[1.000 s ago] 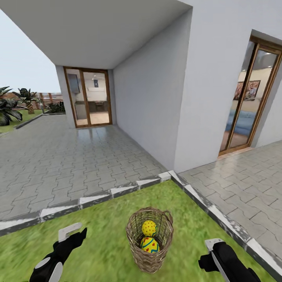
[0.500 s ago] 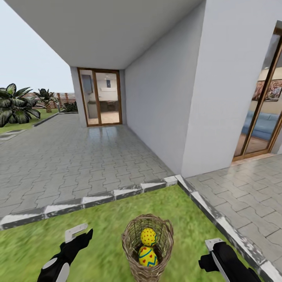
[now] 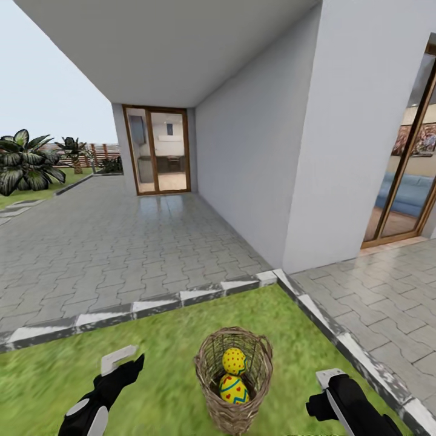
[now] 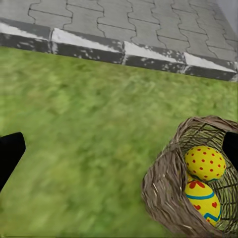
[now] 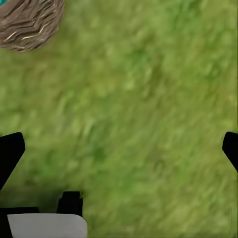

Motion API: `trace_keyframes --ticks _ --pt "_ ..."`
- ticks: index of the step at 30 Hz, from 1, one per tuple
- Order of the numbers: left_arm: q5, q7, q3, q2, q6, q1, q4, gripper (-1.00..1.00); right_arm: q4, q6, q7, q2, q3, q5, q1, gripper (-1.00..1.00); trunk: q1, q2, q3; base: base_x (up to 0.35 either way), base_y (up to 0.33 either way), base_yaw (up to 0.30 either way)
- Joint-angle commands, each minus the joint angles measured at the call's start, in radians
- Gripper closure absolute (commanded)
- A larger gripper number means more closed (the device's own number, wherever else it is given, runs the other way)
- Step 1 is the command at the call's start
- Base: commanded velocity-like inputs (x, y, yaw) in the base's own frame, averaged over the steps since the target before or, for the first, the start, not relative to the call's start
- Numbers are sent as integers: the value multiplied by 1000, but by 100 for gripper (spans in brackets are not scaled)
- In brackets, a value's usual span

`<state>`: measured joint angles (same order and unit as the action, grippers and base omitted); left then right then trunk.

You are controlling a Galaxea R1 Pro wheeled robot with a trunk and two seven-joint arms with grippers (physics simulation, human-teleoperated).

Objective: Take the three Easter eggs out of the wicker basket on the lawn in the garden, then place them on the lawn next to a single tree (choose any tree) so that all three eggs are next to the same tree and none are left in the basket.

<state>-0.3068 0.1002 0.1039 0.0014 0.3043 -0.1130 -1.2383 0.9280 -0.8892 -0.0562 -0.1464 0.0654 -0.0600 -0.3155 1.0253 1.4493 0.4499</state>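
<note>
The wicker basket point(image 3: 234, 378) stands upright on the lawn point(image 3: 163, 357), between my two arms. Inside it a red-dotted Easter egg point(image 3: 234, 361) rests on top of one with a blue zigzag and red hearts point(image 3: 234, 389); whatever lies under them is hidden. The left wrist view looks into the basket point(image 4: 163, 191) at both eggs point(image 4: 205, 162) point(image 4: 203, 201). My left gripper point(image 3: 123, 365) hovers open to the basket's left, holding nothing. To its right my right gripper point(image 3: 324, 392) is open over bare grass, and the basket's side point(image 5: 29, 22) shows at the edge of the right wrist view. The tree is out of view.
A grey and white kerb point(image 3: 181, 297) borders the lawn just beyond the basket and along its right side point(image 3: 363, 363). Grey paving point(image 3: 121, 242) runs to the white house wall point(image 3: 260, 151) and its glass doors point(image 3: 158, 151). Palm-like plants point(image 3: 24, 169) and a slat fence point(image 3: 97, 151) stand far left.
The whole picture has shifted, so the camera has moved: the house corner and basket sit slightly further right in view than before. Neither arm has moved relative to the view; the eggs lie as before.
</note>
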Motion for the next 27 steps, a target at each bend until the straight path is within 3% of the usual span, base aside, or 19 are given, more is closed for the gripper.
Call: trace_keyframes --ticks 1,16,22,27 --pt "-11 6 -1 0 5 0 -1 -100 2 -5 -6 -1 2 -7 0 -100 0 1 1 -186 245 140" --pt "-11 6 2 2 4 -1 0 -100 -1 -5 -4 1 2 -7 0 -100 0 1 1 -180 268 265" --pt "-11 6 2 0 4 -1 0 -100 -3 -5 -4 1 3 -7 -1 -100 0 1 1 32 105 289" --pt "-10 6 2 0 4 -1 0 -100 -3 -5 -4 1 4 -7 -1 -100 0 1 1 268 10 289"
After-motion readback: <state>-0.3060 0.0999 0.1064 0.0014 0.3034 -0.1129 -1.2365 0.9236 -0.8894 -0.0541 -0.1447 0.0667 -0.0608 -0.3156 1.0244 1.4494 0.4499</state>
